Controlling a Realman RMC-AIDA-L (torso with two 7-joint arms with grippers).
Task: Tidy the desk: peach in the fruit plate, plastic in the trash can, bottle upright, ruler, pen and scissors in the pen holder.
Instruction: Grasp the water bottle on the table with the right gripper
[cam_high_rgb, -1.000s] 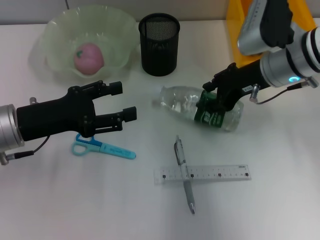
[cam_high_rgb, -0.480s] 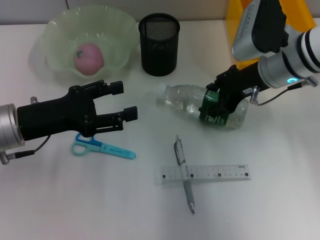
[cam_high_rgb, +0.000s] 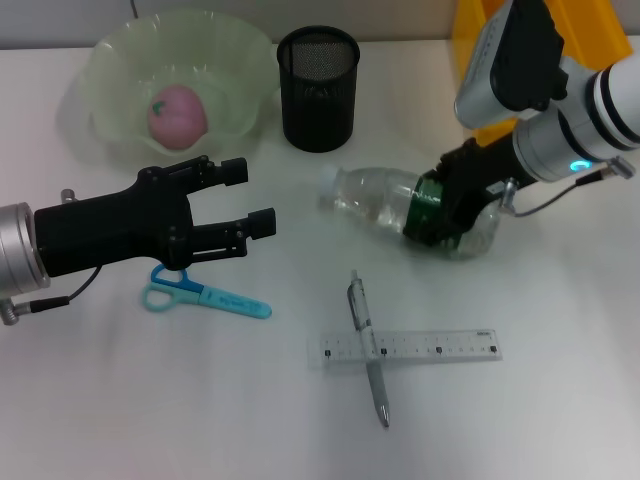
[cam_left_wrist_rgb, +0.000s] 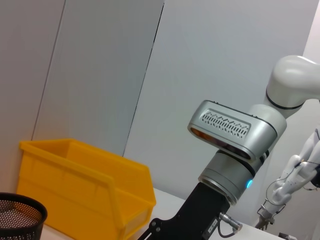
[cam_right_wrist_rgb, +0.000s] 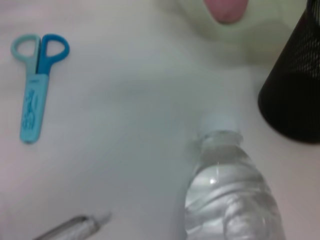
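I am opening my right gripper (cam_high_rgb: 445, 212) around the green label band of the bottle (cam_high_rgb: 405, 207), which is lying on its side right of centre, cap toward the pen holder (cam_high_rgb: 318, 88). It looks light, thin-walled and slippery — likely to dent — and I am loosening my grip on the stiffer labelled middle. My left gripper (cam_high_rgb: 248, 198) is hovering open at the left, above the scissors (cam_high_rgb: 205, 294).

An office-like desk set up as a robot test station: a plain white tabletop (cam_high_rgb: 150, 400) with a black mesh pen holder (cam_high_rgb: 318, 88) at the far middle, a clear plastic ruler (cam_high_rgb: 410, 347) lying near, a yellow plastic storage bin (cam_left_wrist_rgb: 80, 187) at the far right, and bare grey wall panels (cam_left_wrist_rgb: 100, 75) behind.
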